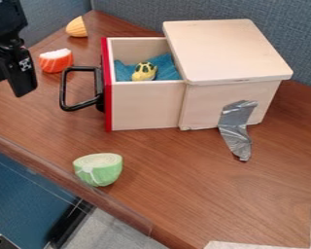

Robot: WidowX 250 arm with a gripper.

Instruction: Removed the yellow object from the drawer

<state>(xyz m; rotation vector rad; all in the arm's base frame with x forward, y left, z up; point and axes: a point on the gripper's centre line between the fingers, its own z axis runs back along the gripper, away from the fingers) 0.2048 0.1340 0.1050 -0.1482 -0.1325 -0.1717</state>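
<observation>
The yellow toy lies in the open drawer, on a blue cloth. Its long axis seems to run from near to far, leaning slightly right at the far end; which end is its front, I cannot tell. Left of the drawer's handle, at the far left, is the gripper, its fingers apart and empty. The step in hand looks to be the approach: next it should go right, over the drawer, then down between the walls to pinch the toy and lift it clear.
</observation>
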